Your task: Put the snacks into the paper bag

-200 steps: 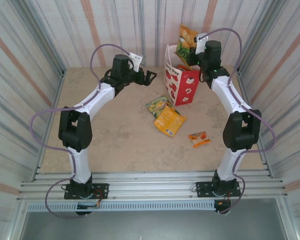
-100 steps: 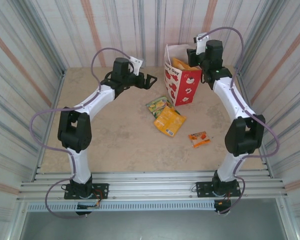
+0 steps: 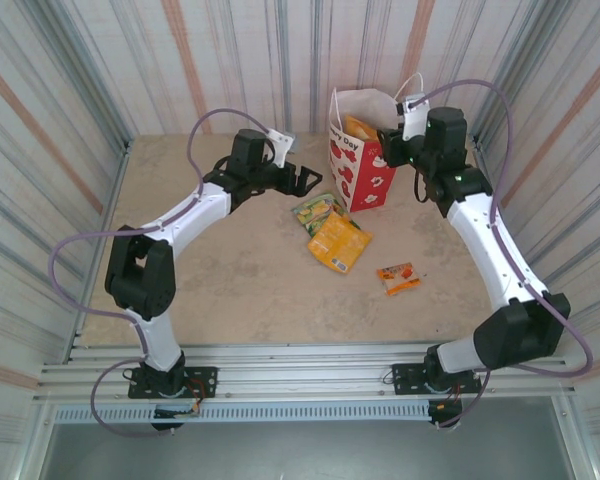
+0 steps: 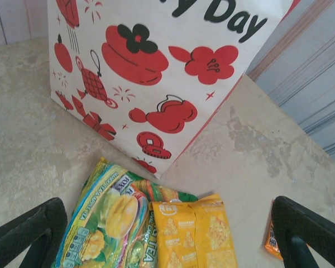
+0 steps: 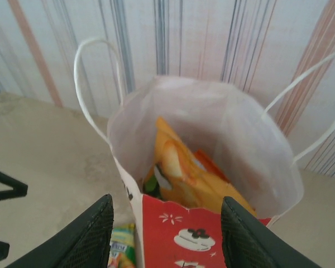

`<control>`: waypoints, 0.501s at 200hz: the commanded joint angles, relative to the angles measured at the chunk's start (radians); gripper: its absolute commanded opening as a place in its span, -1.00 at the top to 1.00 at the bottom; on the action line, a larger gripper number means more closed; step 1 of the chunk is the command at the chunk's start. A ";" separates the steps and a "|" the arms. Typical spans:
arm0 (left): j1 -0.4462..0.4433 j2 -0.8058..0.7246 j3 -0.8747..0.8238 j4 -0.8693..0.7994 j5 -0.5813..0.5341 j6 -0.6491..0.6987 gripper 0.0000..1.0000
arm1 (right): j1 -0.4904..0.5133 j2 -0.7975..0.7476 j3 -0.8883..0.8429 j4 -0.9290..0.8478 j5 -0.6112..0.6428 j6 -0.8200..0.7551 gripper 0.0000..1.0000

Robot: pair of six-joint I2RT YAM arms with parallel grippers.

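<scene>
walls (image 3: 70, 70): striped panels | tabletop (image 3: 240, 270): beige, mottled, perhaps stone | rail (image 3: 300, 385): metal | light: even

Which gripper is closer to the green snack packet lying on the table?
Left. The left gripper hangs close over the green packet, left of the paper bag; the right gripper is up at the bag's open top, on its right.

Paper bag (image 4: 156, 111): matt white paper, smooth, printed red figures.
Handles (image 5: 96, 39): thin white cord.
Snacks (image 4: 195, 234), at the bag's 6 o'clock: glossy, crinkled foil.
Table (image 4: 33, 128): matt, mottled, stone-like.
Right gripper fingers (image 5: 89, 234): black, matt, finely textured.
</scene>
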 commanded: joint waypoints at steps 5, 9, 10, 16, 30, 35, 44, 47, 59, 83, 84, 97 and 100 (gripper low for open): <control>0.005 -0.021 0.022 -0.077 0.018 -0.003 -0.97 | -0.032 0.117 0.168 -0.183 -0.101 0.028 -0.07; 0.005 -0.017 0.027 -0.080 0.018 -0.004 -0.97 | -0.034 0.139 0.197 -0.200 -0.112 0.025 -0.07; 0.005 -0.016 0.028 -0.081 0.019 -0.004 -0.97 | -0.033 0.143 0.204 -0.204 -0.115 0.024 -0.07; 0.005 -0.009 0.036 -0.081 0.019 -0.006 -0.97 | -0.036 0.179 0.247 -0.232 -0.124 0.020 -0.09; 0.008 0.010 0.068 -0.084 0.023 -0.013 -0.97 | -0.039 0.264 0.348 -0.295 -0.143 0.004 -0.12; 0.009 0.017 0.083 -0.089 0.024 -0.015 -0.97 | -0.039 0.298 0.392 -0.325 -0.148 0.001 -0.13; 0.011 0.031 0.108 -0.095 0.025 -0.018 -0.97 | -0.041 0.363 0.492 -0.383 -0.155 0.003 -0.15; 0.012 0.037 0.119 -0.099 0.026 -0.019 -0.96 | -0.042 0.386 0.525 -0.404 -0.159 0.003 -0.15; 0.015 0.056 0.151 -0.104 0.030 -0.025 -0.97 | -0.044 0.479 0.665 -0.494 -0.172 0.004 -0.15; 0.025 0.092 0.200 -0.104 0.042 -0.039 -0.96 | -0.052 0.657 0.923 -0.642 -0.169 0.003 -0.15; 0.025 0.093 0.202 -0.103 0.041 -0.040 -0.96 | -0.053 0.666 0.935 -0.646 -0.169 0.003 -0.15; 0.028 0.106 0.218 -0.103 0.044 -0.045 -0.96 | -0.060 0.756 1.055 -0.699 -0.172 0.007 -0.14; 0.027 0.108 0.221 -0.104 0.044 -0.046 -0.96 | -0.062 0.774 1.078 -0.707 -0.173 0.009 -0.14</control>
